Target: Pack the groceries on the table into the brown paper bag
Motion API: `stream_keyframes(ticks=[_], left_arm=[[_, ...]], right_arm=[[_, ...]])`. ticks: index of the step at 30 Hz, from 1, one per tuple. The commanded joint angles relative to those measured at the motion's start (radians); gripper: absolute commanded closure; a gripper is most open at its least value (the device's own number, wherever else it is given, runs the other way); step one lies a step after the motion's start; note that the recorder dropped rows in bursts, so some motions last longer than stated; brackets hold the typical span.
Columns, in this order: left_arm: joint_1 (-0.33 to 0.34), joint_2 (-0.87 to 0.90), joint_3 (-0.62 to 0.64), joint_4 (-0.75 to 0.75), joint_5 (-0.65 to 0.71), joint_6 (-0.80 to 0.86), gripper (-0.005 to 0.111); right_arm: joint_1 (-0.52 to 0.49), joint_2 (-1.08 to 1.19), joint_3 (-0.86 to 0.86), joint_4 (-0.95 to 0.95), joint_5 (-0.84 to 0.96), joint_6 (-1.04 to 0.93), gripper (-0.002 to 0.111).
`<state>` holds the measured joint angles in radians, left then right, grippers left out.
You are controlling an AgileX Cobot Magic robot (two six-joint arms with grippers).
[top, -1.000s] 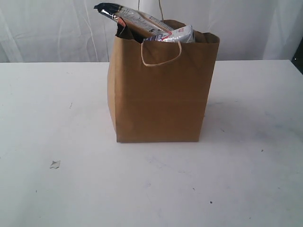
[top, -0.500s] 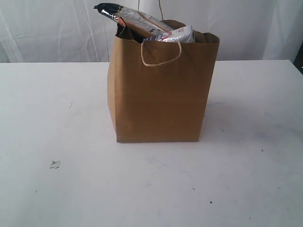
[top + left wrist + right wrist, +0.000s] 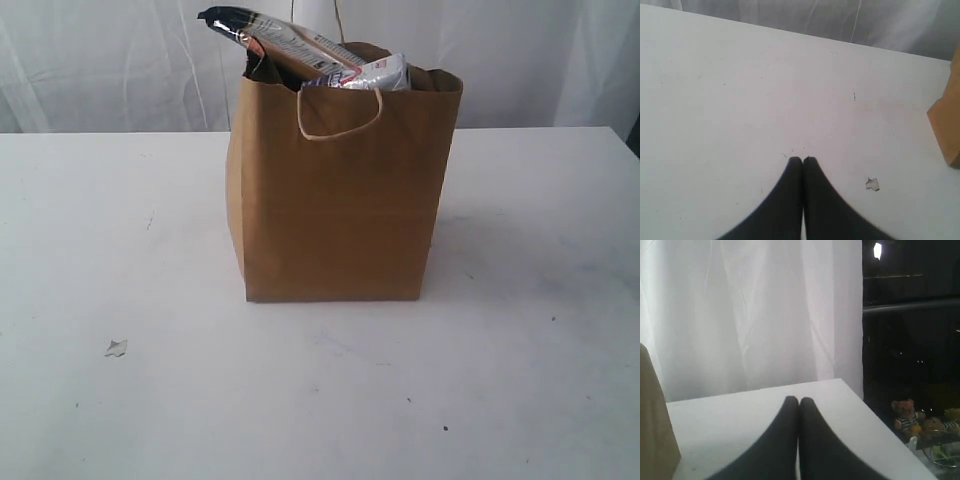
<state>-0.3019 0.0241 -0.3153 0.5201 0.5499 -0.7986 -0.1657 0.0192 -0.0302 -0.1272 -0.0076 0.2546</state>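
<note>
The brown paper bag (image 3: 340, 190) stands upright in the middle of the white table (image 3: 120, 230). A long dark-topped packet (image 3: 270, 35) and a silvery item (image 3: 380, 72) poke out of its mouth; the other groceries are hidden. Neither gripper shows in the exterior view. My left gripper (image 3: 802, 159) is shut with nothing in it, above bare tabletop, and a corner of the bag (image 3: 947, 125) sits off to one side. My right gripper (image 3: 799, 400) is also shut and empty, over the table near its corner, with the bag's side (image 3: 655, 425) at the frame edge.
A small pale scrap (image 3: 116, 347) lies on the table left of the bag and also shows as a scrap (image 3: 872, 184) near the left gripper. White curtains (image 3: 120, 60) hang behind. Past the table's right edge (image 3: 875, 410) is a dark area with toys (image 3: 907, 420).
</note>
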Motion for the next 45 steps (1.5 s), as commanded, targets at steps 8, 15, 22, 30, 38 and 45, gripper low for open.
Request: stream_keyframes(ticks=[8, 15, 22, 30, 38, 45], left_arm=[[0.001, -0.016, 0.004, 0.005, -0.003, -0.010, 0.107], [0.001, -0.016, 0.004, 0.005, -0.005, -0.010, 0.107], [0.001, -0.016, 0.004, 0.005, -0.005, -0.010, 0.107], [0.001, -0.016, 0.004, 0.005, -0.006, -0.014, 0.107], [0.001, -0.014, 0.020, -0.473, -0.093, 0.939, 0.107], [0.019, -0.024, 0.221, -0.482, -0.268, 0.835, 0.107]], right_arm=[[-0.015, -0.019, 0.030, 0.024, 0.350, -0.178, 0.108], [-0.015, -0.019, 0.030, 0.085, 0.350, -0.171, 0.108], [-0.015, -0.019, 0.030, 0.085, 0.350, -0.171, 0.108], [-0.015, -0.019, 0.030, 0.085, 0.350, -0.171, 0.108], [-0.015, -0.019, 0.030, 0.085, 0.350, -0.171, 0.108], [-0.015, -0.019, 0.030, 0.085, 0.350, -0.171, 0.108]])
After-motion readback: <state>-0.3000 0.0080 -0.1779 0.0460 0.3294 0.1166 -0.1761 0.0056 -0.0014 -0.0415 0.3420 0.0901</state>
